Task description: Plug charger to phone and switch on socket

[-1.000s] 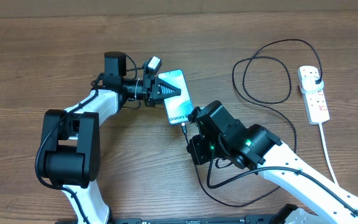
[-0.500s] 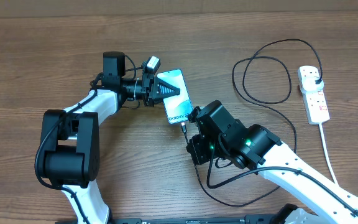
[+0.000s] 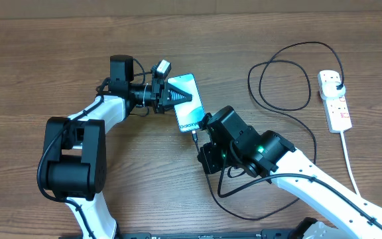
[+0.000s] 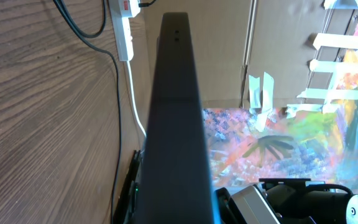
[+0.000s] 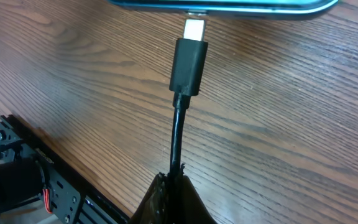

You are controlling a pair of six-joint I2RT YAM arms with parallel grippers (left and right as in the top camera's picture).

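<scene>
The phone (image 3: 190,109), with a light blue screen, is held up above the wood table. My left gripper (image 3: 176,97) is shut on its left long edge. In the left wrist view the phone (image 4: 176,124) shows edge-on as a dark bar between the fingers. My right gripper (image 3: 200,138) is shut on the black charger cable just behind its connector (image 5: 189,61). The metal tip (image 5: 194,28) meets the phone's bottom edge (image 5: 241,6), with most of the metal showing. The charger cable (image 3: 284,76) loops back to a plug head (image 3: 337,83) seated in the white socket strip (image 3: 335,103).
The strip's thick white cord (image 3: 351,169) runs toward the front right edge. Slack black cable (image 3: 244,199) loops under my right arm. The strip (image 4: 124,31) and cable (image 4: 118,124) also show in the left wrist view, with a cardboard wall behind.
My right gripper has barely moved, keeping the connector at the phone's bottom edge. The left gripper and the phone have not moved.
</scene>
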